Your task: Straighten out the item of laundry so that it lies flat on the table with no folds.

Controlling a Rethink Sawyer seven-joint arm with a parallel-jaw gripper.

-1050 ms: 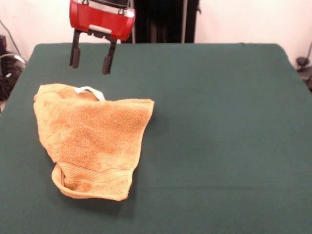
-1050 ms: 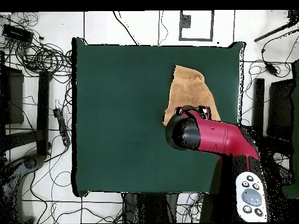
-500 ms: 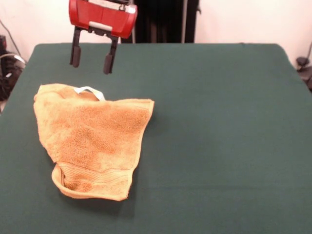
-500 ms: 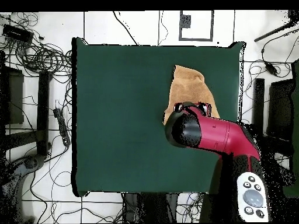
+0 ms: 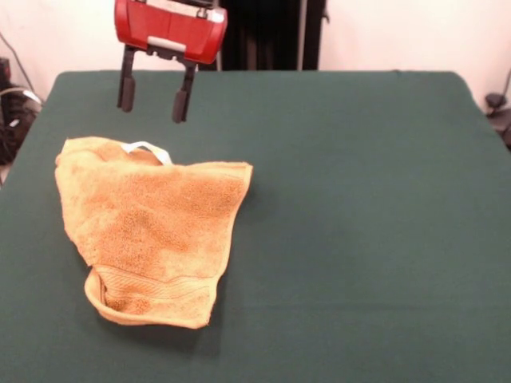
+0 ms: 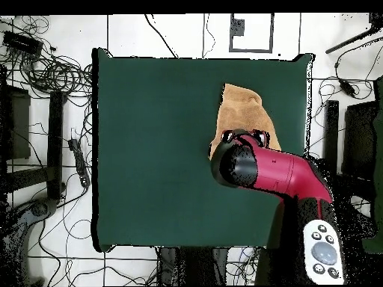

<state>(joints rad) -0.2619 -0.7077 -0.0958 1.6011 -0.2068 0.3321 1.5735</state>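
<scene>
The item of laundry (image 5: 152, 231) is a golden-orange towel lying folded and bunched on the left part of the green table (image 5: 359, 223). Its near end is doubled over with a woven band showing, and a white tag loop (image 5: 147, 149) sits on its far edge. My gripper (image 5: 153, 92) hangs open in the air above the towel's far edge, with nothing between its dark fingers (image 5: 182, 102). In the overhead view the towel (image 6: 243, 112) lies near the table's right side, and the red arm (image 6: 277, 170) covers its lower part.
The green table (image 6: 157, 149) stretches wide beyond the towel on its other side. Cables and stands (image 6: 52, 75) lie on the floor around the table. A white panel with buttons (image 6: 323, 252) shows on the arm's base.
The gripper has drifted slightly to the right in the front view. The towel has not moved.
</scene>
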